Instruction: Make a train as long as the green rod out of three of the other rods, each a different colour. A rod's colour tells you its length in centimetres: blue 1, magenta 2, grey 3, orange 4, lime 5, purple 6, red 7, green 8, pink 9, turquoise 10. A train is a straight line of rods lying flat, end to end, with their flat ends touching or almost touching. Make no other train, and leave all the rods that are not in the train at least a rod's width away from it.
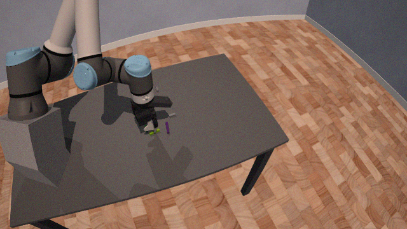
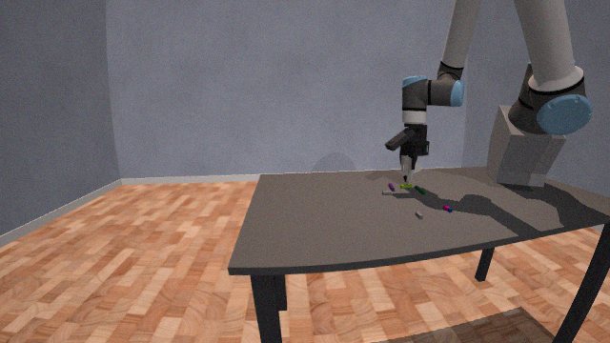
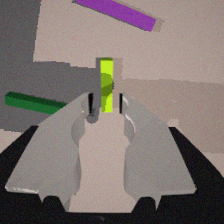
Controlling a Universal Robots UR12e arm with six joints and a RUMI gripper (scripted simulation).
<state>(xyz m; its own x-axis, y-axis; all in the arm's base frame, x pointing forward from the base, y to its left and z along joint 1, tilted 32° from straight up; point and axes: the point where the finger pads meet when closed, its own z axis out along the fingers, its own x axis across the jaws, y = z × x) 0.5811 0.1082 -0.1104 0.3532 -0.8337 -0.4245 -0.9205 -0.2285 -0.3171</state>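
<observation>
Lime rod: the lime rod [image 1: 158,130] [image 2: 406,186] [image 3: 106,70] is lying flat on the table [image 1: 216,95] [image 2: 324,219], below the fingertips, a dark shadow crossing part of it.
Gripper: the gripper [image 1: 152,128] [image 2: 405,179] [image 3: 106,94] is pointing down over the lime rod, its fingertips standing a narrow gap apart and gripping nothing; in the wrist view the rod's near end is showing between them, with space on both sides. Whether either tip is touching it, I cannot tell.
Green rod: the green rod [image 2: 419,190] [image 3: 35,103] is lying near the lime one, on the opposite side from the purple; the top view is not showing it.
Purple rod: the purple rod [image 1: 167,127] [image 2: 391,187] [image 3: 117,12] is lying near the lime rod's far end, apart from it and angled across its line.
Grey rods: one grey rod [image 1: 172,115] [image 2: 388,192] is lying near the purple; another grey rod [image 1: 157,89] [image 2: 418,215] is sitting well apart. The wrist view is showing neither.
Magenta and blue: only the exterior view is showing the magenta rod [image 2: 446,208] and blue rod [image 2: 450,210], seemingly end to end.
</observation>
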